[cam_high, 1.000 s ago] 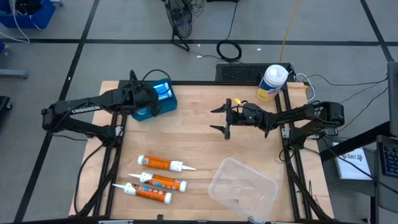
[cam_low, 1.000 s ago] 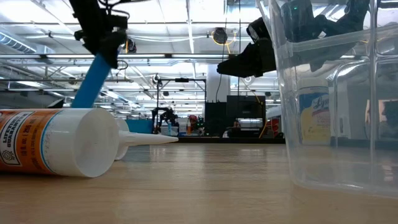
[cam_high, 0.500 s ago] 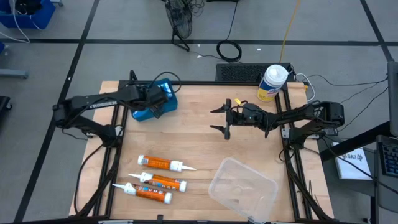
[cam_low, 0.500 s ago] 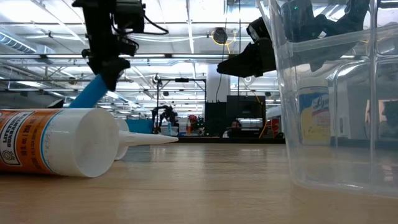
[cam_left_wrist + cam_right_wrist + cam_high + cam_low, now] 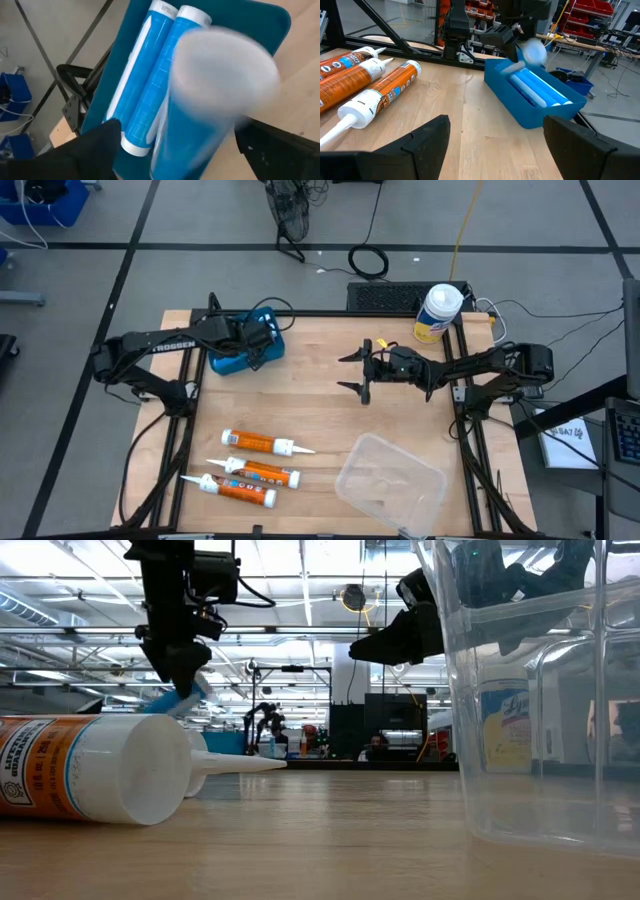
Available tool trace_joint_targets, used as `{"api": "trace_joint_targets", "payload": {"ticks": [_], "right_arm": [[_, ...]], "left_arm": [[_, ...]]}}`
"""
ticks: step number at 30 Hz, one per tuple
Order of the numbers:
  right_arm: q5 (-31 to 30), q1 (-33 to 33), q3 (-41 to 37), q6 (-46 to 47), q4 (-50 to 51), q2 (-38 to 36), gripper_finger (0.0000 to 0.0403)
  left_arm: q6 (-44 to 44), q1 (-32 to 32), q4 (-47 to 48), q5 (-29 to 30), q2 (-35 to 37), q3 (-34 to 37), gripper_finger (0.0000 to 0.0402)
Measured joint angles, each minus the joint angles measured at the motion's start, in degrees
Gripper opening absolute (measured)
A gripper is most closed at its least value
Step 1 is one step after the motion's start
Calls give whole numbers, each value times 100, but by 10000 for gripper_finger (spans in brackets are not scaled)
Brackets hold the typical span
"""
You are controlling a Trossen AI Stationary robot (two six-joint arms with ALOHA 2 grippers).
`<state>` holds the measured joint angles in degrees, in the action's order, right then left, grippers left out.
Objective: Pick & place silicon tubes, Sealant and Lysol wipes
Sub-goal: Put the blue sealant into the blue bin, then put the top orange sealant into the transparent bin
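Note:
My left gripper (image 5: 177, 142) is open above the blue bin (image 5: 240, 355) at the table's far left. A blue silicone tube (image 5: 210, 95) shows blurred between its spread fingers, slanting down into the bin. Two more blue tubes (image 5: 150, 80) lie side by side on the bin's floor. My right gripper (image 5: 352, 372) hovers open and level over the table's far middle, touching nothing. Three orange sealant tubes (image 5: 258, 470) lie on the table near the front left. The Lysol wipes (image 5: 438, 313) stand upright at the far right corner.
A clear plastic container (image 5: 390, 483) stands at the front right and fills the low view's right side. Bare wood lies between the bin, the orange tubes and the container. Black frame rails (image 5: 180, 440) run along both table sides.
My left gripper has come down over the blue bin and tipped further downward. It has let go of the blue tube, which has dropped from a steep slant to a flatter one, sinking into the bin.

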<state>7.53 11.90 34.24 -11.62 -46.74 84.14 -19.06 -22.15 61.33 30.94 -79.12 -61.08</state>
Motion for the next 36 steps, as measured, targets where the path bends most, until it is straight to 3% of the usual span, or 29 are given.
{"api": "trace_joint_targets", "payload": {"ticks": [11, 16, 21, 24, 31, 36], "right_arm": [[-16, 0, 0, 0, 8, 0, 297], [-22, 0, 0, 0, 34, 0, 297], [-24, 4, 0, 0, 33, 0, 297], [-24, 7, 0, 0, 35, 0, 297], [-24, 13, 0, 0, 35, 0, 297], [-24, 15, 0, -21, 35, 0, 297]], "left_arm": [[587, 13, -174, 15, 7, 0, 266], [553, 13, -337, 11, 38, 0, 244], [1026, 100, -1094, -103, 389, 1, 243], [1553, 183, -1804, -556, 791, 2, 248], [2783, 283, -2942, -2672, 1722, 2, 262], [2972, 291, -3466, -3362, 2346, 293, 265]]}}
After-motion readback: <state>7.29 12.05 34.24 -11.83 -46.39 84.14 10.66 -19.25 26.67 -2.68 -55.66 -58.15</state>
